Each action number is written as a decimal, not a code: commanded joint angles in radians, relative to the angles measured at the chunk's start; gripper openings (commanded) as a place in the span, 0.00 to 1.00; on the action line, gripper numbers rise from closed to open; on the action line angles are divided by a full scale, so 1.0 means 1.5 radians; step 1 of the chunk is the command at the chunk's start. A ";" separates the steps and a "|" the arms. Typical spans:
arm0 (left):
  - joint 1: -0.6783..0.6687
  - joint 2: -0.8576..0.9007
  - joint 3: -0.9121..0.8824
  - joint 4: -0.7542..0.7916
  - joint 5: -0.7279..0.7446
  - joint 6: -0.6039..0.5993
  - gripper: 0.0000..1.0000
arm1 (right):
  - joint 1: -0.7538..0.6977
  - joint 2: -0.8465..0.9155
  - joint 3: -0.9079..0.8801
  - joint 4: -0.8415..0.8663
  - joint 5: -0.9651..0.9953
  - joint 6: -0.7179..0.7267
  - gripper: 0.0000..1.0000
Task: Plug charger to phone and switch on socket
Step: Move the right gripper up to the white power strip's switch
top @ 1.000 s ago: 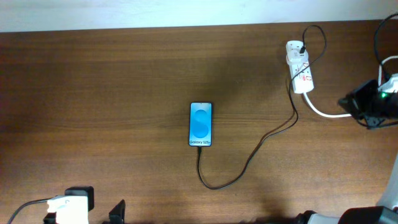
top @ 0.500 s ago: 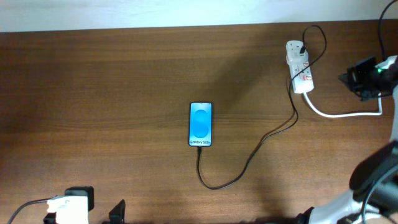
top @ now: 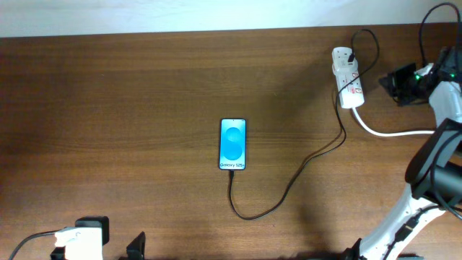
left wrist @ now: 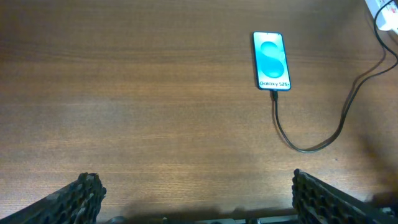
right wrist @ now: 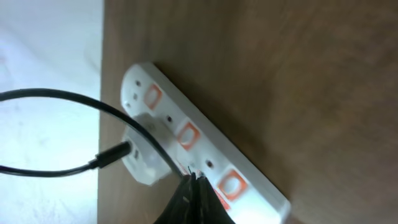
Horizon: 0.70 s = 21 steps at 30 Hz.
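The phone (top: 232, 144) lies mid-table with its blue screen up; it also shows in the left wrist view (left wrist: 271, 52). The thin black charger cable (top: 289, 186) runs from the phone's near end in a loop to the white socket strip (top: 347, 77) at the back right. Its plug tip sits at the phone's port (left wrist: 273, 92). My right gripper (top: 398, 81) hovers just right of the socket, fingers shut (right wrist: 196, 186) with the tips beside the strip (right wrist: 205, 155) near its red switches. My left gripper (left wrist: 193, 199) is open and empty at the near edge.
A thick white cord (top: 390, 132) leaves the socket toward the right edge. A white adapter block (right wrist: 144, 155) with the black cable plugged in sits on the strip. A white wall lies behind the table's back edge (top: 180, 30).
My right gripper has moved down and left from the table's right side to beside the socket. The phone, cable and left arm have not moved.
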 commanded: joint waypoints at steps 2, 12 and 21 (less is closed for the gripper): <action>0.000 -0.004 -0.003 0.000 -0.002 0.003 0.99 | 0.034 0.023 0.015 0.032 0.055 0.041 0.04; 0.000 -0.004 -0.003 0.000 -0.002 0.003 0.99 | 0.055 0.065 0.015 0.057 0.127 0.046 0.04; 0.000 -0.004 -0.003 0.000 -0.002 0.003 0.99 | 0.061 0.092 0.015 0.124 0.062 0.075 0.04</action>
